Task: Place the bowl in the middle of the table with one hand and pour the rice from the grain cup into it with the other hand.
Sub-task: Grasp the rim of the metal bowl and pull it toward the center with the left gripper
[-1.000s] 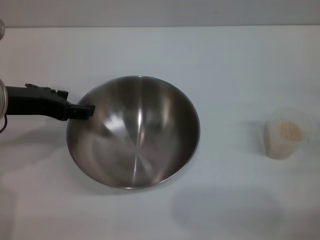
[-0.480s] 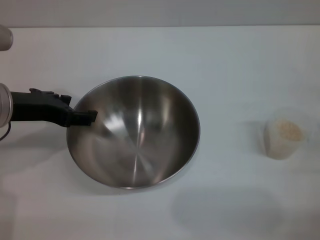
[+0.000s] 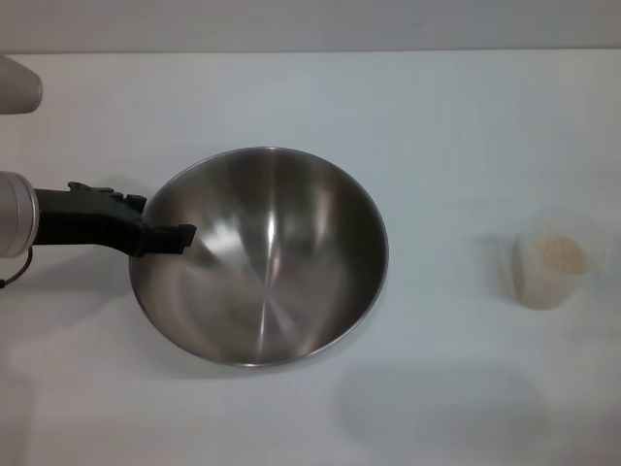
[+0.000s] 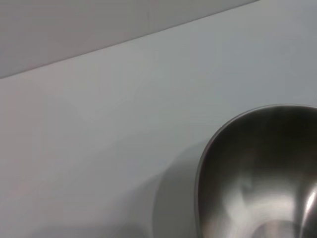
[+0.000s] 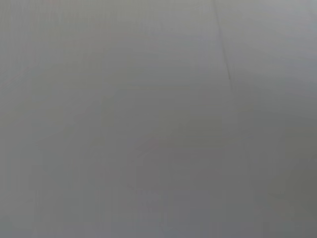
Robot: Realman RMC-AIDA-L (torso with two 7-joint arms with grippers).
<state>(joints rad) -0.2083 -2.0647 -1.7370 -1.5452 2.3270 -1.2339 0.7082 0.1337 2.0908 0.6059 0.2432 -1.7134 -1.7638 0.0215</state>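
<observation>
Bare table (image 3: 446, 146) separates bowl (image 3: 281, 272) and grain cup (image 3: 551, 270) — open passage.

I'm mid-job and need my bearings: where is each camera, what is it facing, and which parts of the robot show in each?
Head view: on the head, looking forward and down at the table, bowl and grain cup of rice; the left gripper reaches over the bowl's left rim.
Left wrist view: on the left wrist, facing the bowl rim and table; no fingers show.
Right wrist view: on the right wrist, only a plain grey surface; no body shows.
Shared: head and left wrist both see the bowl.
</observation>
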